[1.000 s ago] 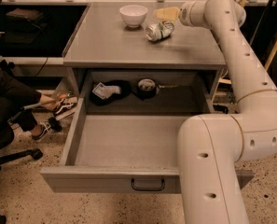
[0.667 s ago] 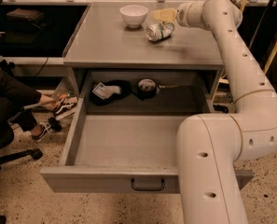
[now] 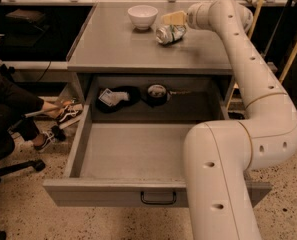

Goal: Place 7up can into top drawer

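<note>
Down and a touch to the left comes the gripper [image 3: 174,18] compared with a second ago, closing the last gap to the 7up can [image 3: 170,34]. It now sits right over the can's far upper edge, hard against it or a hair short, I can't call it from this angle. As for the jaws, apart or together, I cannot tell; only a pale yellow wedge shows at the end of the wrist. The can hasn't budged in that time: on its side on the grey worktop [image 3: 123,51], dented, just right of the white bowl [image 3: 142,16] and apart from it.

What does that mean for the job? The reach looks as good as done and the grasp is the step in hand, with nothing lifted yet. The top drawer [image 3: 113,191] is pulled wide open below, its floor clear at the front with a few things at the back, black handle [image 3: 158,199] facing us. The long white arm [image 3: 268,109] loops up from the lower right and over the drawer's right side. A dented can lying flat could roll or squirt out as the jaws bite, so a square, centred grip matters here. Then it's up, back towards us, and down into the drawer
</note>
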Controlling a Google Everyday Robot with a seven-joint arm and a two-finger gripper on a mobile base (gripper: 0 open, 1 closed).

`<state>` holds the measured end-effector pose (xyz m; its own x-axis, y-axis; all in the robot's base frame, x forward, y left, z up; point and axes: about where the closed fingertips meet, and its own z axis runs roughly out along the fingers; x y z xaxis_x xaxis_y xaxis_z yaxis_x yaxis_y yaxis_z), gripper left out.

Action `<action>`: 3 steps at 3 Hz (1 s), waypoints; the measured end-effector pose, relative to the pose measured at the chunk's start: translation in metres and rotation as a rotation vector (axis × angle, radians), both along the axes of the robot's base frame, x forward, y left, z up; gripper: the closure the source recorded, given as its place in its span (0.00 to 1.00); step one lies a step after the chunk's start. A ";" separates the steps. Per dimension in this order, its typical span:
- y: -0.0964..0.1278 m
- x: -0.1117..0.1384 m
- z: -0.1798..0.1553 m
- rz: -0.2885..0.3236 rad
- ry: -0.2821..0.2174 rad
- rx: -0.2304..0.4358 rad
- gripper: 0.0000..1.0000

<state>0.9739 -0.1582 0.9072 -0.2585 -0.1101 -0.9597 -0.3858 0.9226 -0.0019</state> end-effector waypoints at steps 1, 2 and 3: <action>-0.007 0.005 0.006 -0.025 -0.034 -0.026 0.00; -0.006 0.004 0.005 -0.023 -0.032 -0.024 0.00; 0.000 0.001 0.005 0.004 -0.030 -0.026 0.00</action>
